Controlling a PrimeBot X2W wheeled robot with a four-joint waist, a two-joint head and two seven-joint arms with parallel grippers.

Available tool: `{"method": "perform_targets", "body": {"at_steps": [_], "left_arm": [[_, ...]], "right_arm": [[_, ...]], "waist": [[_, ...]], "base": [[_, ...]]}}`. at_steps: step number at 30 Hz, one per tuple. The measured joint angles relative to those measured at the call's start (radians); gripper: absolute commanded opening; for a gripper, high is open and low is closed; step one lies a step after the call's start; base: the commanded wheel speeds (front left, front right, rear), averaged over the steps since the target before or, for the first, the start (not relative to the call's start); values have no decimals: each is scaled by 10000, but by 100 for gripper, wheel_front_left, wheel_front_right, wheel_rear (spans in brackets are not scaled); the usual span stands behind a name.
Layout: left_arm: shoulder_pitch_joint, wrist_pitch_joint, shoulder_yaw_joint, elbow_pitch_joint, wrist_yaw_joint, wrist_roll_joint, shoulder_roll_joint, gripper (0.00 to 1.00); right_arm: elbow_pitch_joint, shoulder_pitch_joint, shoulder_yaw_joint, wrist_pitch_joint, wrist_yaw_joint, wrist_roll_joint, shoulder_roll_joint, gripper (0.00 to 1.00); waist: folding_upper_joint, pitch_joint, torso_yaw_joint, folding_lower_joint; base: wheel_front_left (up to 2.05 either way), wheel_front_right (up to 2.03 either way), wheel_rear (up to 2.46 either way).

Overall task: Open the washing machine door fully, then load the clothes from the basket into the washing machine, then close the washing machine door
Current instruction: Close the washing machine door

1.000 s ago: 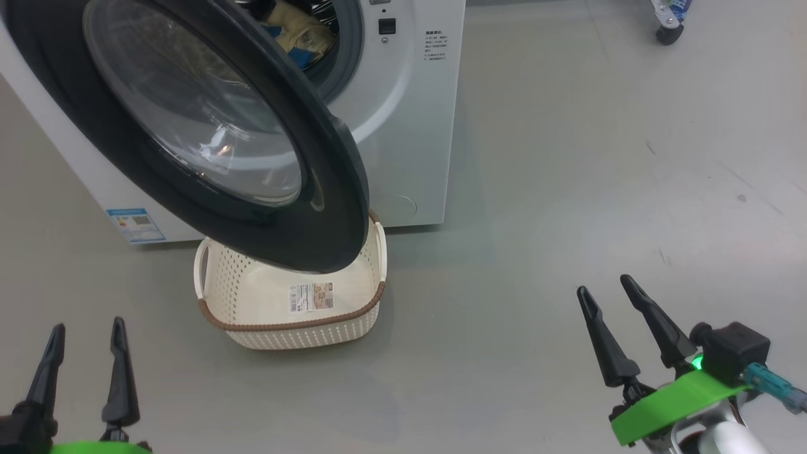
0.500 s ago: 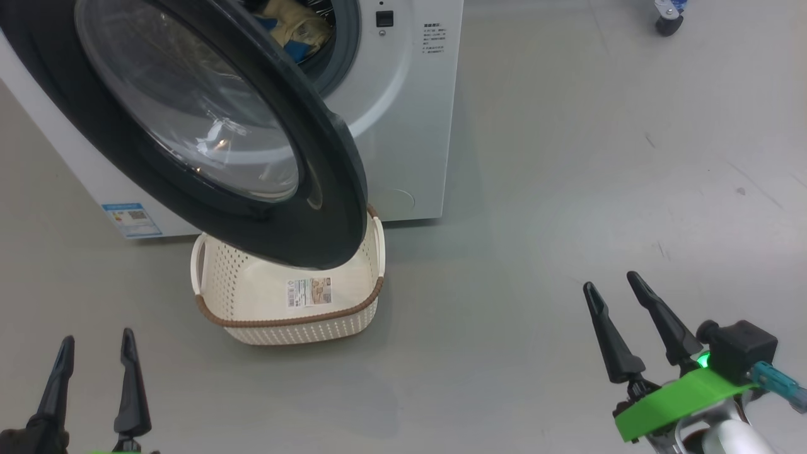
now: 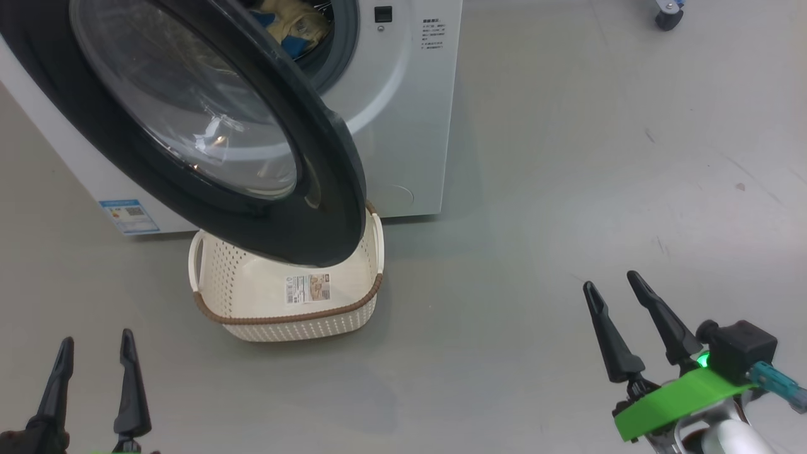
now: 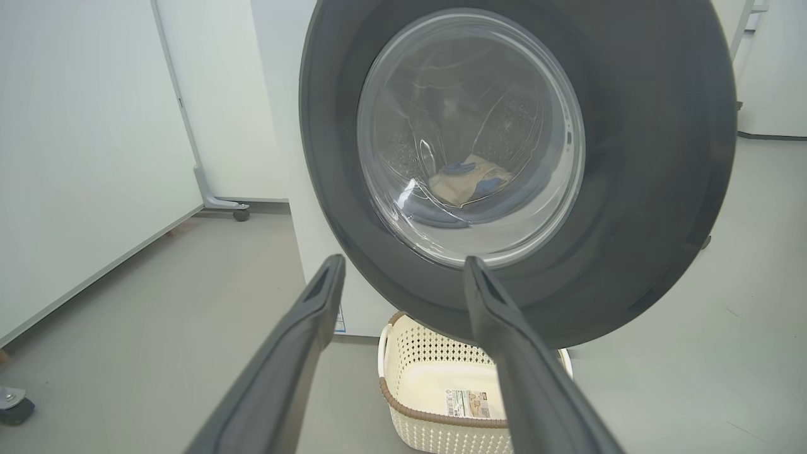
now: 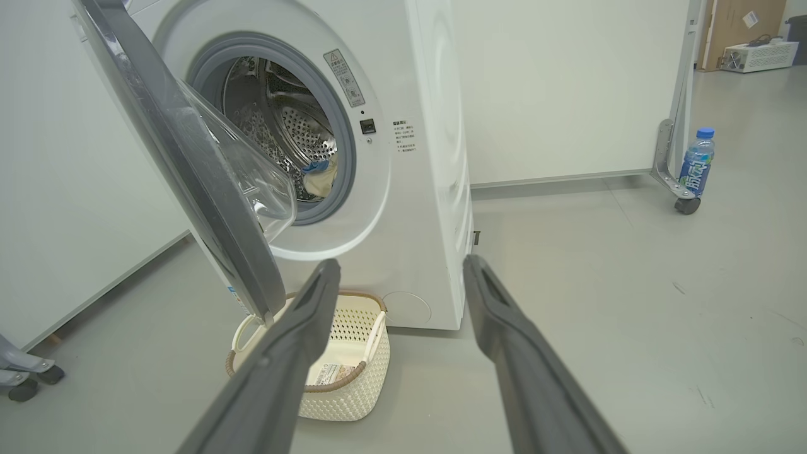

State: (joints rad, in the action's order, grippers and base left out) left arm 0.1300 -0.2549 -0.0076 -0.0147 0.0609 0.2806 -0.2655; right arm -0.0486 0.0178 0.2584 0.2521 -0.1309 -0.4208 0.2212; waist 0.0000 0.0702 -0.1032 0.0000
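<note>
Since a second ago the head camera has shifted: washer, door and basket all slid a little up-left in its view together, so that's the view moving, not the things. Left gripper sits lower in frame than it did, right gripper is about where it was.

Nearest: both grippers low in the head view, left at bottom left, right at bottom right. Fingers spread on both, nothing between them, nothing touched. Both well apart from the basket and the door.

Next out: the basket on the grey floor, upright, just in front of the washing machine. No garments inside, only the label sticker on its base. Its back part is hidden under the door's lower edge.

Above it: the washing machine door, swung partway open, hanging over the basket. Black rim and clear glass bowl face the head camera. Right wrist view has it standing at an angle off the front, with the drum opening exposed.

Behind: the clothes lie in the drum, cream with a bit of blue. Left wrist view shows them through the glass. Blue label sits low on the washer front.

Far: a bottle with a blue cap by a caster at a white panel's foot.
</note>
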Motion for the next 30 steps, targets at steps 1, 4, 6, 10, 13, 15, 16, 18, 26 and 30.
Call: {"method": "perform_targets", "body": {"at_steps": [1, 4, 6, 10, 13, 15, 16, 18, 26, 30], "left_arm": [[0, 0, 35, -2, -42, -6, 38, 100], [0, 0, 71, -2, -77, -61, 92, 100], [-1, 0, 90, -2, -90, -109, 127, 100], [-3, 0, 161, 2, -134, -167, 199, 100], [-3, 0, 205, 17, -163, -167, 242, 100], [-3, 0, 217, 54, -165, -167, 272, 100], [-3, 0, 226, 73, -165, -169, 284, 100], [-3, 0, 272, 105, -173, -169, 309, 100], [-2, 0, 343, 159, -205, -257, 382, 100], [-1, 0, 345, 176, -265, -257, 407, 100]], "right_arm": [[2, 0, -8, 0, 0, 2, -6, 100], [12, 0, -27, 0, 0, 19, -8, 100], [13, -1, -36, 0, 0, 29, -10, 100], [13, -2, -40, 0, 0, 29, -15, 100], [13, -2, -46, 0, 0, 29, -19, 100], [12, -2, -46, 0, 0, 29, -21, 100], [12, -2, -46, 0, 0, 29, -21, 100], [12, -2, -46, 0, 0, 29, -21, 100], [6, -2, -40, 0, 0, 29, -23, 100], [2, -2, -36, 0, 0, 29, -21, 100]], "waist": [[0, 17, 3, 0], [0, 66, 9, 0], [0, 89, 21, 0], [0, 115, 42, 0], [0, 134, 61, 0], [0, 135, 71, 0], [0, 129, 73, 0], [0, 117, 71, 0], [0, 29, 56, 0], [0, -1, 70, 0]], "base": [[0, 0, 0], [0, 0, 0], [0, 0, 0], [0, 0, 0], [0, 0, 0], [0, 0, 0], [0, 0, 0], [0, 0, 0], [0, 0, 0], [0, 0, 0]]}}
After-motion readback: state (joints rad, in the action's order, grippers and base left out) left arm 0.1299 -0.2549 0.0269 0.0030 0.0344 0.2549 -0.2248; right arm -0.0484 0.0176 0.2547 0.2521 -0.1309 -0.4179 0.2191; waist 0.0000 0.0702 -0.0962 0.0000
